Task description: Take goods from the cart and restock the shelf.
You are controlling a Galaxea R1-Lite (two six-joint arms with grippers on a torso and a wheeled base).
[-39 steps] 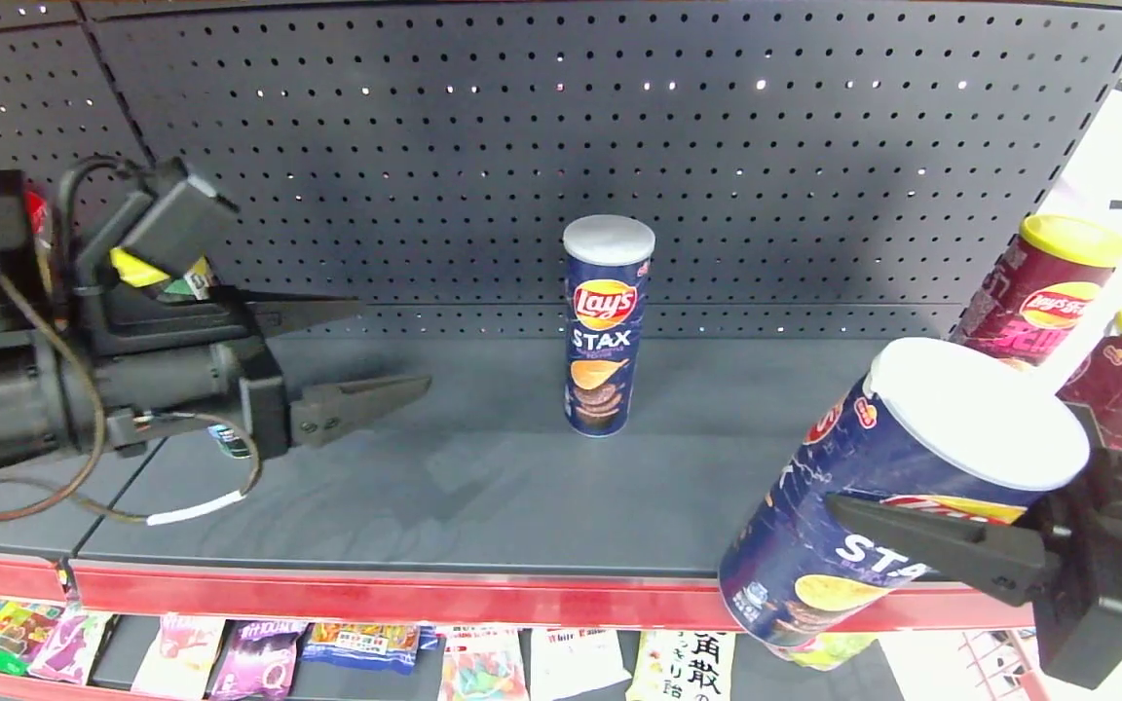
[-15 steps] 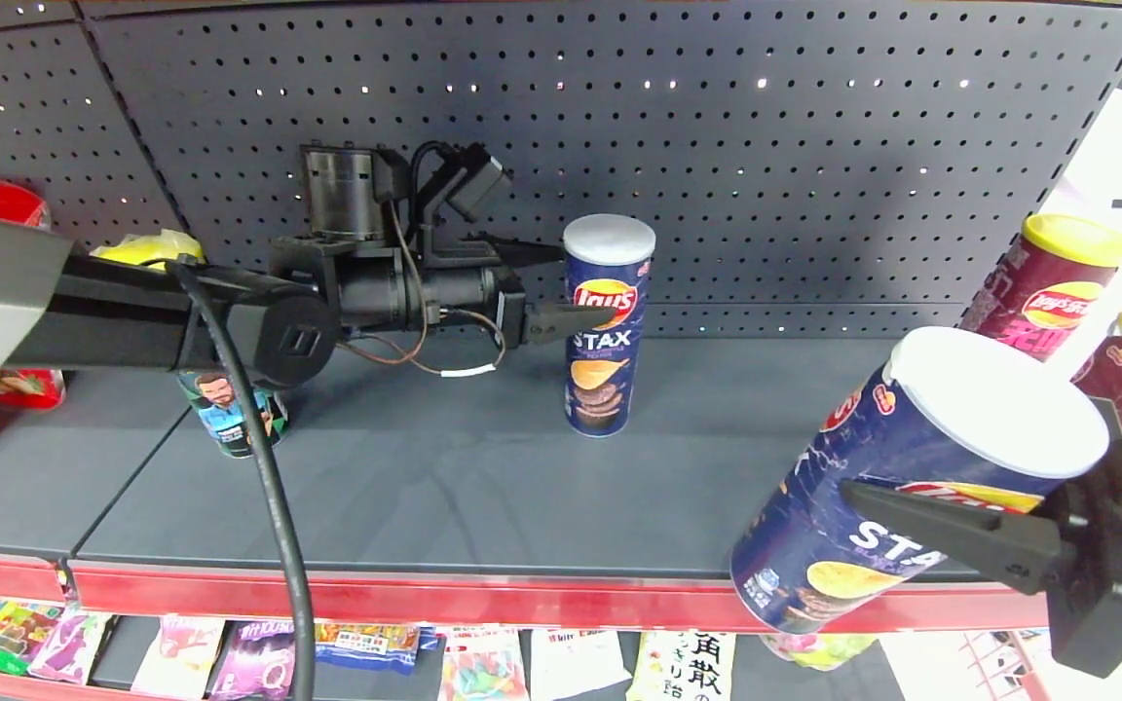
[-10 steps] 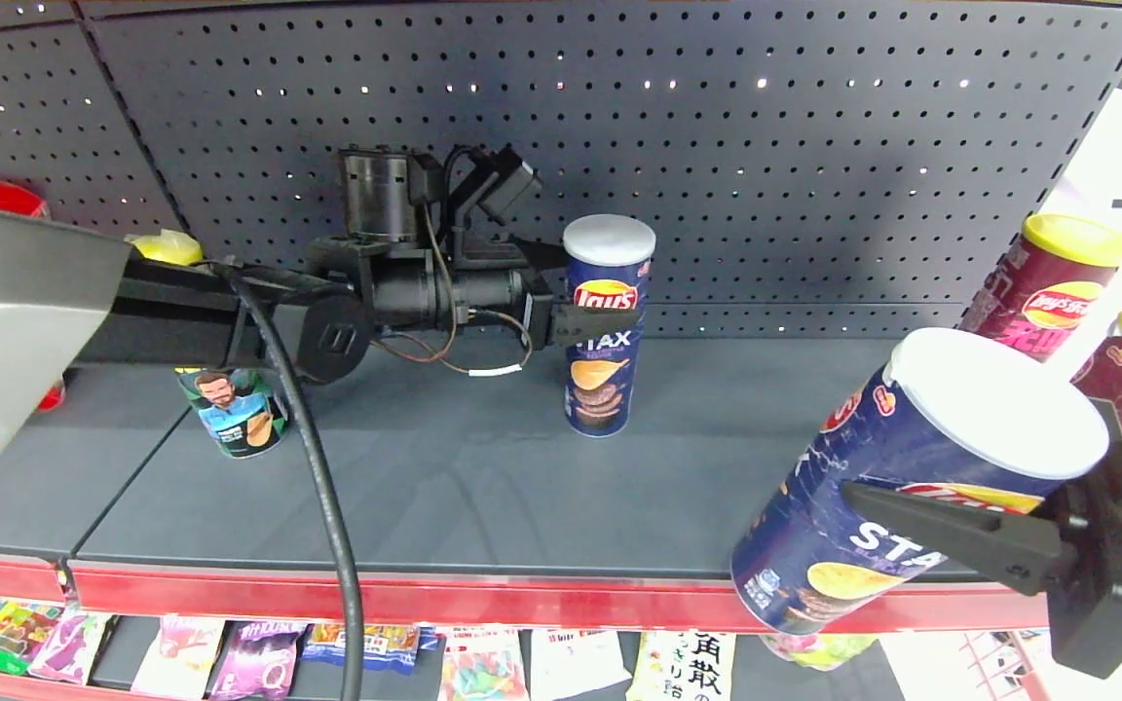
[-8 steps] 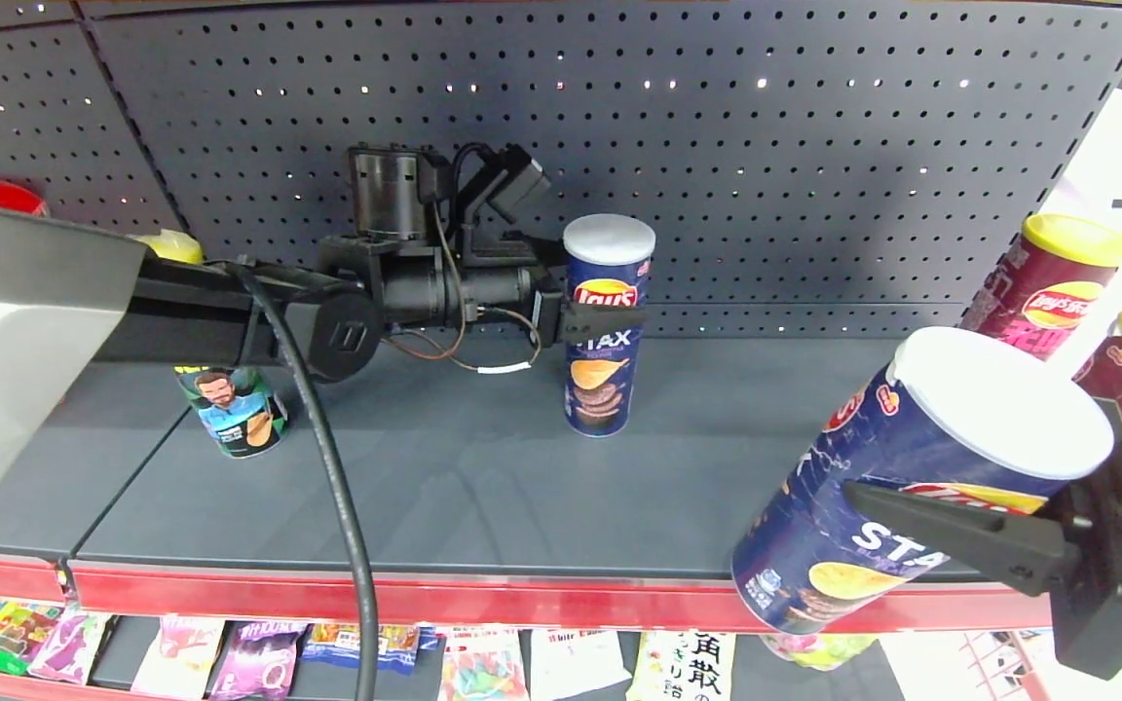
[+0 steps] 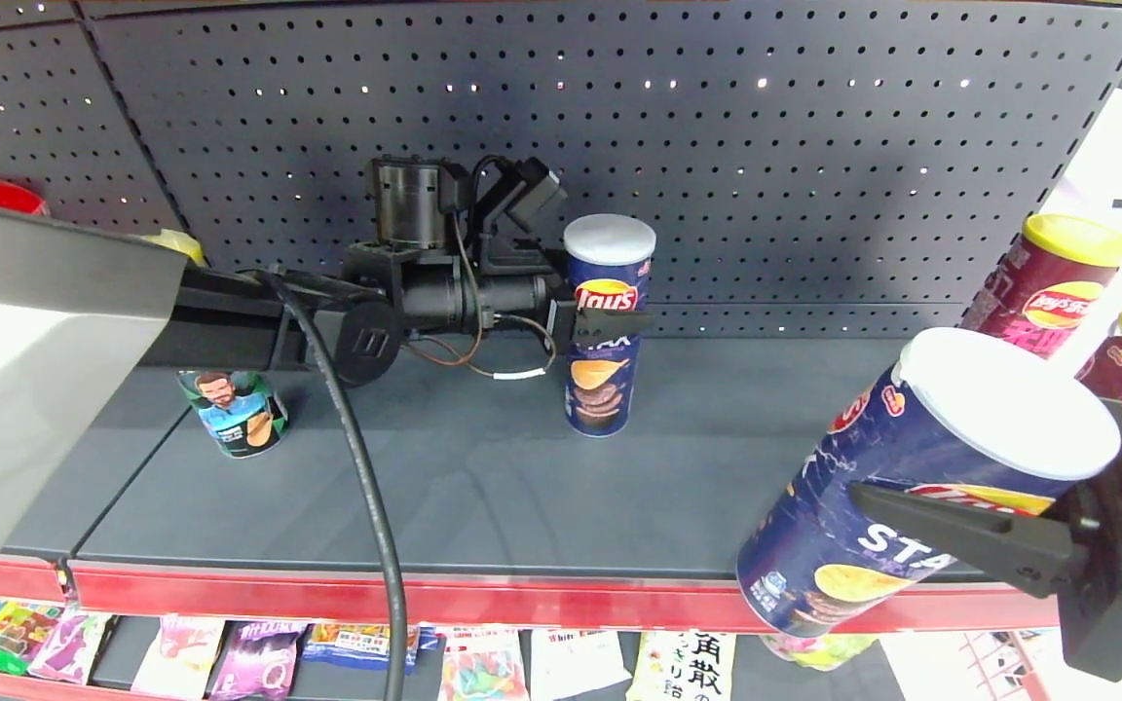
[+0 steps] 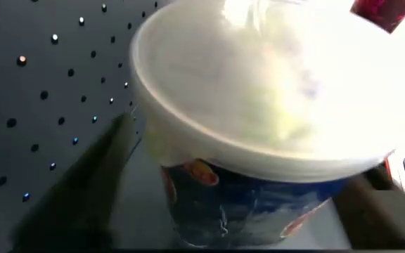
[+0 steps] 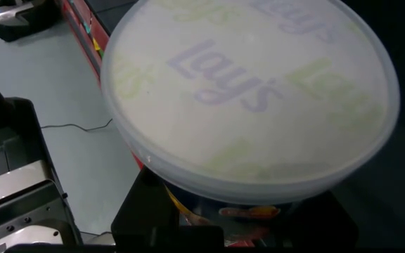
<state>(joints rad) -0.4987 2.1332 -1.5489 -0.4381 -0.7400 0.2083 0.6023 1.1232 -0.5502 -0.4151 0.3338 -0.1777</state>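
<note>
Left of shelved can (image 5: 600, 389), green cup (image 5: 235, 413)

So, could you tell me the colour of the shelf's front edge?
The edge is red; head view.

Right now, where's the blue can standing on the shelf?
Head view: the standing can sits mid-shelf by the pegboard, left hand straddling it, right of the green cup.

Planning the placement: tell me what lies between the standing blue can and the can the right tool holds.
Head view: only bare shelf between standing can and held can.
</note>
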